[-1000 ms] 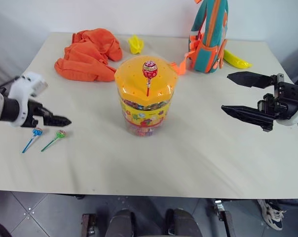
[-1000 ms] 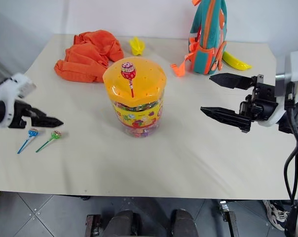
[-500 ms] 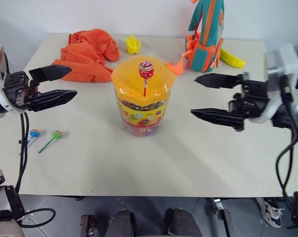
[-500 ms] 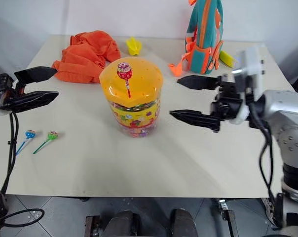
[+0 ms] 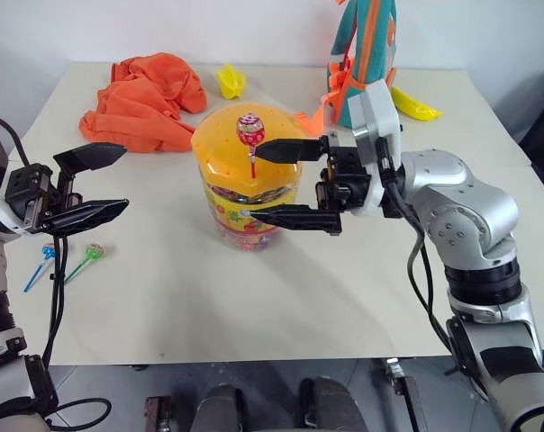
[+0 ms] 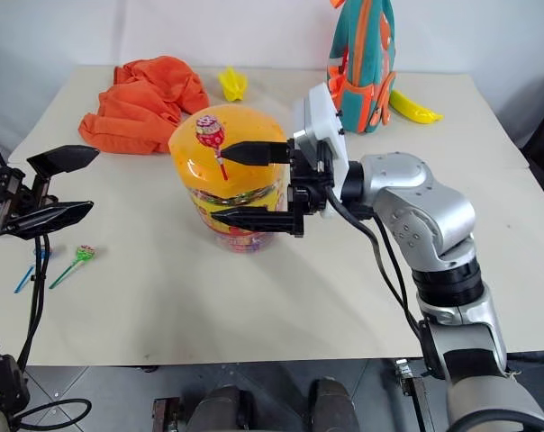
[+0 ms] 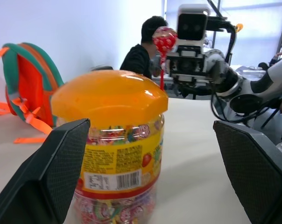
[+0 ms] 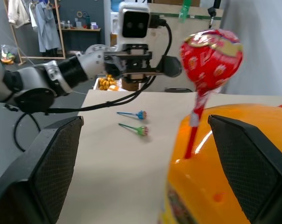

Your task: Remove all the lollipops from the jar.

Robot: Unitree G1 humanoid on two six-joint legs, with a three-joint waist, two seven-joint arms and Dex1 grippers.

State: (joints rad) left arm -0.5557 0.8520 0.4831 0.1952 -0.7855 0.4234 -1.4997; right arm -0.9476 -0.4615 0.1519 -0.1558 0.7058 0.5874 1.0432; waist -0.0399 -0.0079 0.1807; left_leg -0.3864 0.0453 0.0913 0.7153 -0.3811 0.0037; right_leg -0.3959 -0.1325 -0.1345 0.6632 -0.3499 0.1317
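The tabletop [image 5: 362, 297] is flat and cream. At frame centre stands the jar [image 5: 246, 202]: clear plastic, printed label with barcode, text unreadable, faceted orange-yellow lid. One red-wrapped lollipop [image 5: 250, 127] stands in the lid, just beside the spread right end effector [image 5: 263, 183]. Two lollipops [image 5: 65, 261] lie lower left, below the spread left end effector [image 5: 119, 178].

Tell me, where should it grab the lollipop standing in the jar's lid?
Probably the red stick just under the lollipop head, coming in level from the side where the right end effector is. The stick stands upright, clear of the lid, so fingers fit either side; the round, shiny head would likely slip.
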